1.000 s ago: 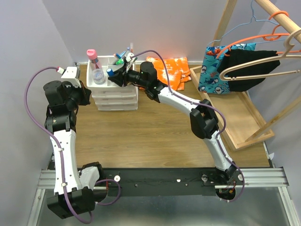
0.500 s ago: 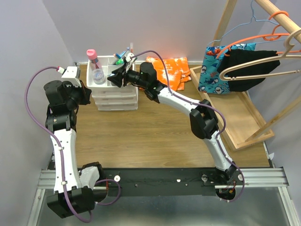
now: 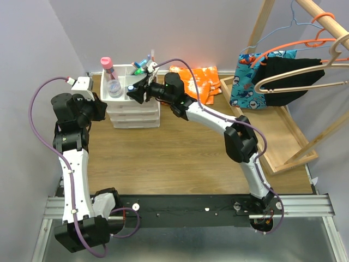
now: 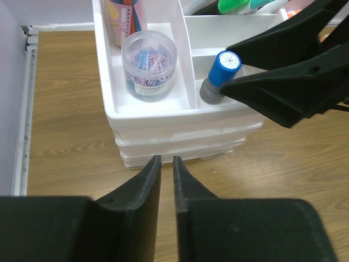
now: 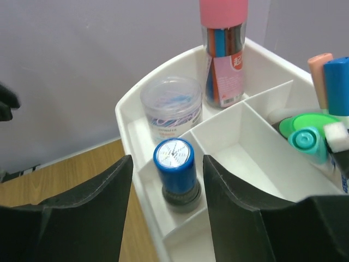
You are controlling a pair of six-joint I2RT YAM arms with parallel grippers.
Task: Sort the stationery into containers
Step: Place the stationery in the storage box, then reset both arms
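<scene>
The white three-drawer unit [image 3: 133,112] stands at the back left of the table. In its top tray a blue-capped tube [image 5: 175,173] stands upright in a small front compartment, also seen in the left wrist view [image 4: 220,76]. My right gripper [image 5: 167,185] is open, its fingers apart on either side of the tube, not touching it. The pink-capped clear bottle [image 5: 224,52] stands in the back left compartment. The green-capped marker [image 5: 305,126] and pens [image 5: 334,87] stand at the right. My left gripper [image 4: 164,162] is slightly open and empty in front of the drawers.
A round clear jar of paper clips [image 4: 149,64] sits in the left compartment. An orange cloth [image 3: 200,82] lies behind the right arm. A shallow wooden tray [image 3: 283,139] and a rack with hangers and clothes [image 3: 283,71] stand at the right.
My right gripper has drawn back slightly to the right from the tray; the blue-capped tube now shows standing free between the open fingers. The left arm has not moved.
</scene>
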